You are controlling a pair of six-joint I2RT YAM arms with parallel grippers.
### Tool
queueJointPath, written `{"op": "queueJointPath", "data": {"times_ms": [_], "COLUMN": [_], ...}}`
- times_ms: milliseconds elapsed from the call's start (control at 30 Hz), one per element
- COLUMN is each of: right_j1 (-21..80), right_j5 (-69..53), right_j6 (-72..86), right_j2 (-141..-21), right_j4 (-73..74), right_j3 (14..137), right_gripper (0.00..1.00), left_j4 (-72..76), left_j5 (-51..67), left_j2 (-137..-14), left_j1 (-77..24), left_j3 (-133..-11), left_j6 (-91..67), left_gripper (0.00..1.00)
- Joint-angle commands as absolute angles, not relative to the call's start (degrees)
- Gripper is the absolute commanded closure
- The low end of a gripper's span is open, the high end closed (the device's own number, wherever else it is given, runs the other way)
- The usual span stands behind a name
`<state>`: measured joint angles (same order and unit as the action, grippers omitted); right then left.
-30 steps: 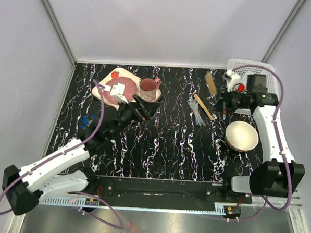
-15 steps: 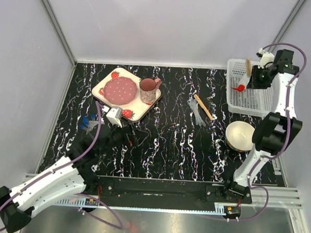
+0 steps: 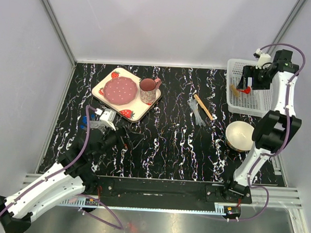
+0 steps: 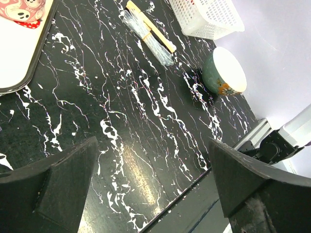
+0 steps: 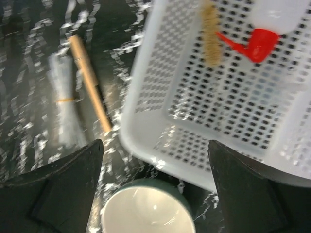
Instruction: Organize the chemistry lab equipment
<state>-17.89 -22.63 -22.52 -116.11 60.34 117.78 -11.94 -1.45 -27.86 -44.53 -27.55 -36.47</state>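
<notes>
Black marbled table (image 3: 169,148), strawberry tray (image 3: 140,114), white basket (image 3: 234,102), cream bowl (image 3: 241,135), bundled clear droppers (image 3: 196,113) beside wooden-handled tool (image 3: 203,107)

Left tool (image 4: 153,162) spread wide over marbled table (image 4: 146,107), droppers (image 4: 163,53) beside wooden handle (image 4: 136,10) — bowl (image 4: 228,70), basket (image 4: 209,17) beyond

The left arm (image 3: 52,187) and the right arm (image 3: 283,94) were each made of smooth white rounded shells linked by bulky black joints. A thin purple cable (image 3: 284,45) ran in loose loops along each one, from the base up to the wrist. A small white block (image 3: 106,115) sat at each wrist just behind a black tool, and both the left tool (image 4: 153,145) and the right tool (image 5: 155,145) had two matt black, wedge-shaped fingers (image 4: 53,194) with flat bevelled faces.
</notes>
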Motion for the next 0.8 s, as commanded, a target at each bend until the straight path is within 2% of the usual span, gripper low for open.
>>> {"op": "queueJointPath", "data": {"times_ms": [0,333,567,767], "right_j1": [-17.67,-12.58,-4.05,3.68], "right_j5": [-37.15,-43.07,-40.70,-32.62], "right_j6": [-24.44,-24.43,-23.21,-20.66], "right_j2": [-106.10,-100.55,-101.16,-104.93], "right_j4": [59.95,59.85,57.83,53.35], "right_j3": [112.16,100.91,96.24,92.99], "right_gripper": [0.06,0.07,0.08,0.09], "left_j4": [-11.25,-11.34,-11.51,-12.57], "left_j5": [-0.88,-1.23,-1.23,-1.49], "left_j2": [-28.47,-29.00,-29.27,-29.27], "left_j1": [-44.30,-44.30,-44.30,-44.30], "left_j3": [-29.35,-30.67,-30.32,-30.32], "left_j6": [-35.77,-36.03,-37.35,-37.88], "left_gripper": [0.01,0.01,0.01,0.01]}}
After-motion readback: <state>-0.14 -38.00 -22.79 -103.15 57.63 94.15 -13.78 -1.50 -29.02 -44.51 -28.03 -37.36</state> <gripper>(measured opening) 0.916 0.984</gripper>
